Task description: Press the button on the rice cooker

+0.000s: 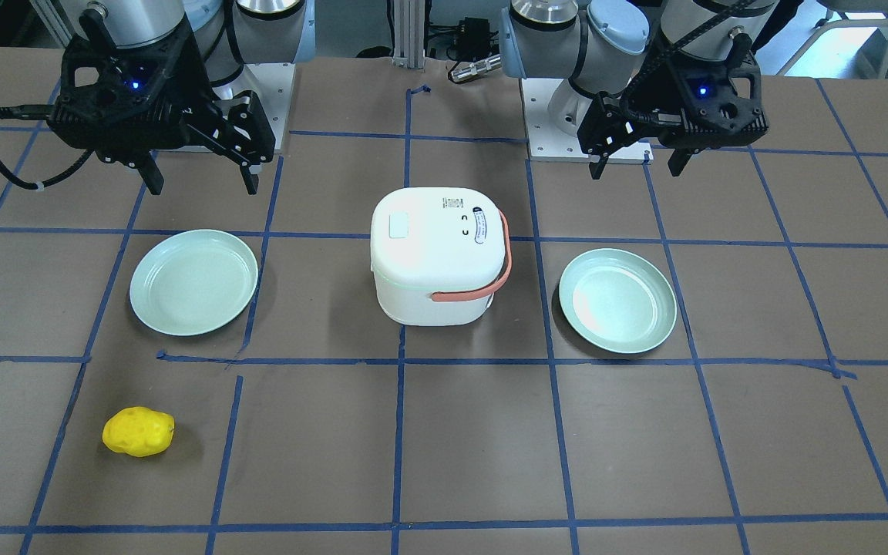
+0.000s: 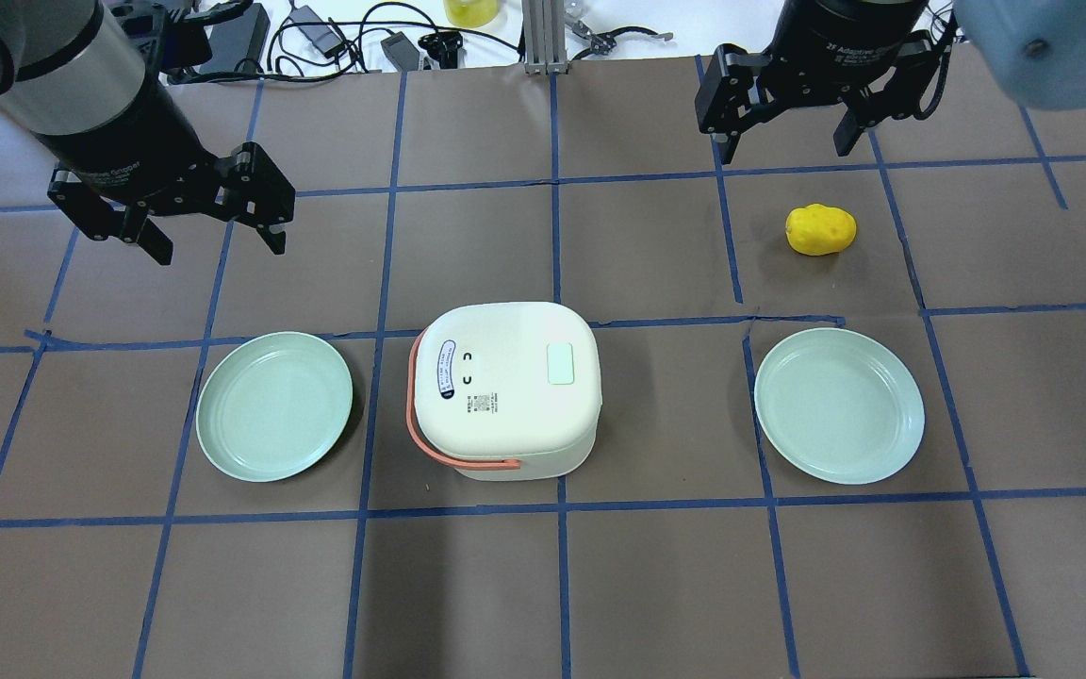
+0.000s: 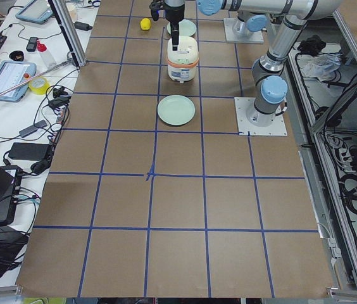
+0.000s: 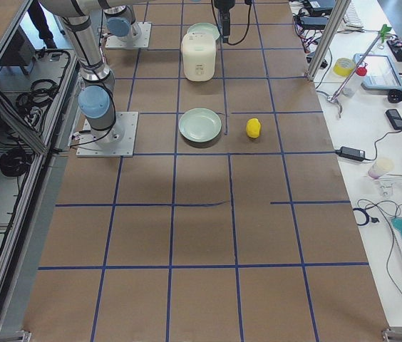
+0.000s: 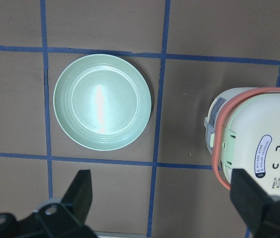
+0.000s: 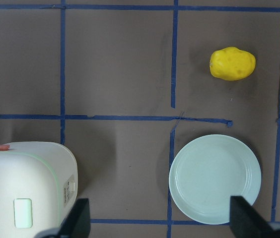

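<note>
Both grippers hang spread wide and empty: the left gripper [image 2: 220, 247] in the upper left of the overhead frame, the right gripper [image 2: 783, 151] in the upper right, each well apart from the rice cooker [image 2: 505, 387]. Judging by that, the press is not yet begun. Nothing touches the cooker, so the approach, the lowering onto the button and the push itself are all left to do. The cooker stands upright at the centre of the frame, lid down, between one green plate [image 2: 274, 405] to its left and another green plate [image 2: 840, 405] to its right. It is a white, rounded-square body with a coral handle [image 2: 416, 429] folded down around its left and lower sides. A pale green pad [image 2: 560, 363] on the right part of the lid is most likely the button, and a printed label [image 2: 446, 368] sits toward the lid's left.
</note>
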Robot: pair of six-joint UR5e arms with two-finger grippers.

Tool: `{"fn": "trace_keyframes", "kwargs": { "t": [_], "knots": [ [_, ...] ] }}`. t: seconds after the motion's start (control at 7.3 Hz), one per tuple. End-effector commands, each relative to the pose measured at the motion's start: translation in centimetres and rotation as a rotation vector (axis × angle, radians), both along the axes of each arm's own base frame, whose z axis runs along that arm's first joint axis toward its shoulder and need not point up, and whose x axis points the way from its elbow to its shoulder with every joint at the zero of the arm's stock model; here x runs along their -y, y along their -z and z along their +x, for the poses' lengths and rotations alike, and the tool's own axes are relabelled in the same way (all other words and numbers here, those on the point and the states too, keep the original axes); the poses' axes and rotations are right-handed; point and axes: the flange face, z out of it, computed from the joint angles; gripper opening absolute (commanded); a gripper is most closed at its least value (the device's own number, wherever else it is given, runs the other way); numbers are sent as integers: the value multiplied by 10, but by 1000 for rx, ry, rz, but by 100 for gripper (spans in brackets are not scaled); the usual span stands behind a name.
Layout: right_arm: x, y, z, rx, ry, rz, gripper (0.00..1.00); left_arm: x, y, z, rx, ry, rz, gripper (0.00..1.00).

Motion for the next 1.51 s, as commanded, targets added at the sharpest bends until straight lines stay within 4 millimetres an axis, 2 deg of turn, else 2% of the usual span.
{"fn": "trace_keyframes", "kwargs": {
  "t": [0.0,0.14,0.27,0.41,0.55,0.68,0.82,0.96,1.23,1.37],
  "knots": [
    [0,-1,-1,0,1,-1,100,0,0,0,0,1,0,100],
    [-1,-1,0,0,0,-1,100,0,0,0,0,1,0,100],
    [-1,-1,1,2,-2,-1,93,0,0,0,0,0,0,100],
    [-3,0,9,28,16,5,53,0,0,0,0,1,0,100],
    [-6,3,27,120,83,31,31,0,0,0,0,1,0,100],
    [-14,11,54,112,70,51,15,0,0,0,0,1,0,100],
    [-23,26,85,88,49,78,4,0,-1,0,0,0,-1,100],
    [-27,49,109,76,69,108,0,0,0,0,0,1,0,100],
    [-41,95,156,60,26,148,0,0,0,0,0,1,0,100],
    [-44,116,168,53,8,153,0,0,0,0,0,0,0,100]
  ]
}}
